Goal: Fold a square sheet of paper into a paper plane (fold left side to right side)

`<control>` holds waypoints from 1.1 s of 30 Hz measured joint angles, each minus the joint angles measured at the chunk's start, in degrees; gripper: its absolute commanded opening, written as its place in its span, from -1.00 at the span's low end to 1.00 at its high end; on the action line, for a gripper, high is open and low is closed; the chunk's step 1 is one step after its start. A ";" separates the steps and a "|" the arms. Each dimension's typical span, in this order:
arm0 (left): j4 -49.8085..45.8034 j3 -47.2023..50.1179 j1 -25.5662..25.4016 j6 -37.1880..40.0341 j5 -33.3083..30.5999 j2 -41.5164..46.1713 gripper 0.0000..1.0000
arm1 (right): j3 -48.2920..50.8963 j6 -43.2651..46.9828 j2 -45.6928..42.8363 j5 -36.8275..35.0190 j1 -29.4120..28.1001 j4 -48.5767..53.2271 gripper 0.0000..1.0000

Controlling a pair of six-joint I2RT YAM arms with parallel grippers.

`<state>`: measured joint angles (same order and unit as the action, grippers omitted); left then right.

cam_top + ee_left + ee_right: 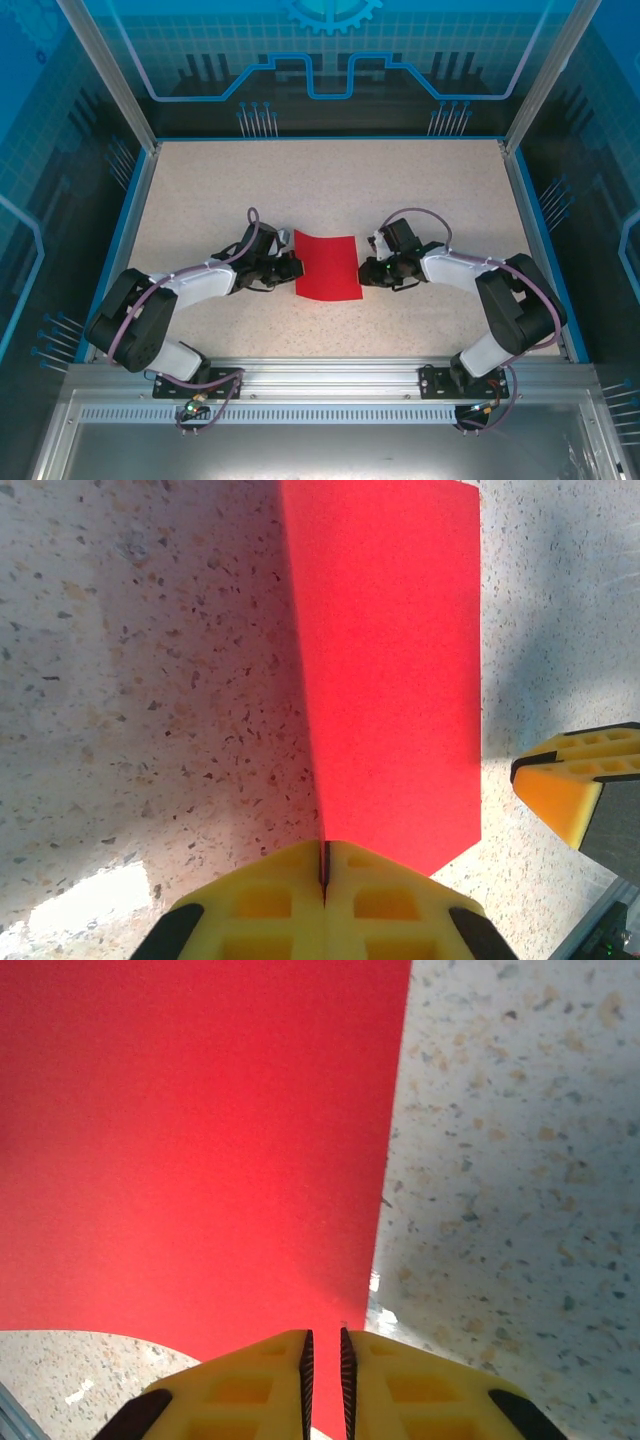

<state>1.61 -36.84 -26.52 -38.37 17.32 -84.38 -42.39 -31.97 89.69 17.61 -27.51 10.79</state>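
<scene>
The square sheet of paper [328, 266] is bright red and lies mid-table between both arms. My left gripper [293, 268] is shut on its left edge. In the left wrist view the yellow jaws [324, 865] meet on the thin edge and the sheet [390, 660] stretches away above the table. My right gripper [366, 268] is at the right edge. In the right wrist view its jaws [324, 1345] stand almost together with a slim slit, and the red sheet [190, 1140] runs into that slit, raised off the table.
The speckled beige tabletop [330, 180] has a blue rim, with glass walls at the back and sides. One yellow fingertip [580, 780] of the right gripper shows at the right of the left wrist view. An aluminium rail [320, 375] runs along the near edge.
</scene>
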 measured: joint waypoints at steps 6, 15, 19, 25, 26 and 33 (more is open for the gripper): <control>-0.76 -0.94 -0.46 1.05 0.00 0.00 -0.94 | -2.89 0.00 1.38 0.52 -1.09 -0.74 -0.64; -0.92 -2.60 -0.87 1.11 1.36 0.00 -0.51 | -4.72 0.02 8.00 -0.24 -1.75 -0.63 -0.64; 0.81 -3.76 -1.60 0.33 3.52 0.00 -0.18 | -4.79 0.04 8.04 -0.66 -1.88 -0.55 -0.64; 5.29 -5.81 -2.86 -2.27 6.82 -1.25 0.16 | -4.79 0.04 8.04 -0.87 -2.05 -0.52 -0.64; 6.10 -6.21 -3.08 -2.62 7.19 -1.97 0.20 | -4.76 0.02 7.98 -0.87 -2.08 -0.57 -0.64; 9.46 -9.81 -5.95 -4.09 8.59 -9.77 0.21 | -2.25 -0.22 6.36 0.35 -1.97 -3.39 -0.59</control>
<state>11.07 -46.65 -32.47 -42.46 25.91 -94.15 -44.64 -32.18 96.05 17.96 -29.47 7.40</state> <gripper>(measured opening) 0.611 0.195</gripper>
